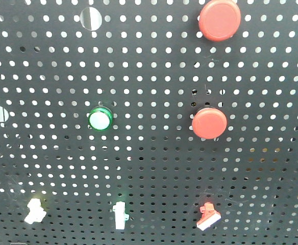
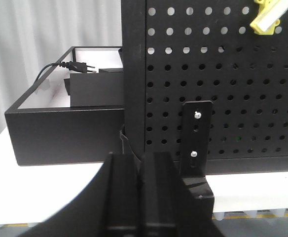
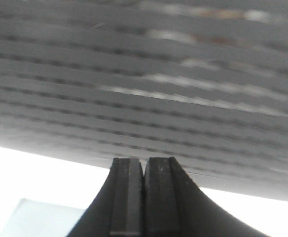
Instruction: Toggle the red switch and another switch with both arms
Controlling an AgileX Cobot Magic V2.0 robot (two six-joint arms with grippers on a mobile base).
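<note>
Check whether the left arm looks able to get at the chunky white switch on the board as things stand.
Probably yes. The white switch sits exposed at the lower left of the pegboard, nothing covering it. The left tool, shut, is low by the board's edge post, so it would need to rise and move across first.

Backlit board, one view smeared

Light shone through my pegboard holes, washing out the pale switches. My left wrist view stayed sharp; my right wrist view was streaked with blur, its lower edge overexposed.

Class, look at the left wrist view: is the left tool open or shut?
Shut: the left tool shows both fingers pressed together, nothing between them.
</note>
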